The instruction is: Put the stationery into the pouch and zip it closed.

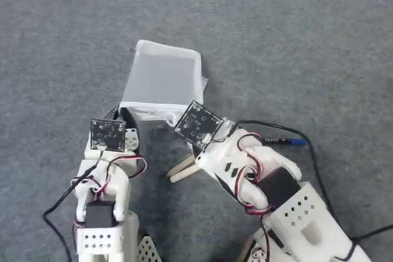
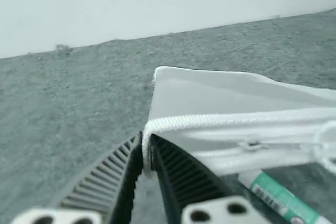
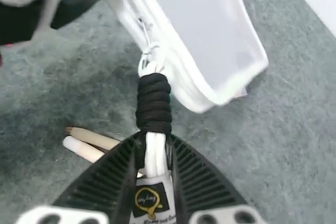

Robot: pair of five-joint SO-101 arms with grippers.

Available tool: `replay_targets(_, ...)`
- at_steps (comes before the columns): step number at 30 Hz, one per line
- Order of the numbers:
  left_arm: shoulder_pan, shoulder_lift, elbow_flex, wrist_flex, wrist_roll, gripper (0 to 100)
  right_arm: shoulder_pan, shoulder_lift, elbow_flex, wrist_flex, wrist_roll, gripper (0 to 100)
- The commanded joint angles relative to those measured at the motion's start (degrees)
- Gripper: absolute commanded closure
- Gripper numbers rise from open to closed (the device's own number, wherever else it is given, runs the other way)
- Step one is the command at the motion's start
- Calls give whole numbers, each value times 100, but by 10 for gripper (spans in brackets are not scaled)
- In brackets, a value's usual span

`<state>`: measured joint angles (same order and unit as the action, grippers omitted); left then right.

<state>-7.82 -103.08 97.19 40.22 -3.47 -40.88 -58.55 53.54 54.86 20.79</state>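
Plainly a pouch-handling step: on the grey tabletop (image 1: 319,59) the white pouch (image 1: 163,81) lies seemingly unzipped, contents unreadable, the left gripper (image 2: 146,148) with fingers pinching its zip-edge corner, the right gripper (image 3: 155,141) with fingers clamping the pouch's own bound white cord at the mouth; two pencils (image 3: 94,137) wait nearby.

The high camera looks down on the table (image 1: 319,41), arms entering at 6 o'clock. The left wrist camera, close behind the left gripper (image 2: 146,145), faces low toward the wall (image 2: 157,3). The right wrist camera looks steeply down past the white cord (image 3: 154,106) in the right gripper (image 3: 156,140). All share the pouch (image 1: 163,78).
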Motion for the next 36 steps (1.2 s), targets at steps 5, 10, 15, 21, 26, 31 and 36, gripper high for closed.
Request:
replay_targets(5,-396,-79,-752,519,70,990,585,-189,-62,-347,-237,991)
replay_targets(10,-501,-79,-760,519,220,990,848,-189,-62,-514,-510,991)
replay_targets(15,-510,-79,-760,519,220,990,1182,-189,-53,-690,-791,991)
replay_targets(21,-651,-79,-778,501,220,990,1604,-180,-44,-892,-1178,991)
replay_targets(26,-624,-79,-778,519,220,990,1666,-233,-44,-848,-1292,991)
replay_targets(31,-615,-79,-778,519,220,987,1235,-251,-44,-708,-1143,991)
replay_targets(36,-607,-70,-743,527,229,886,875,-251,-44,-549,-897,991)
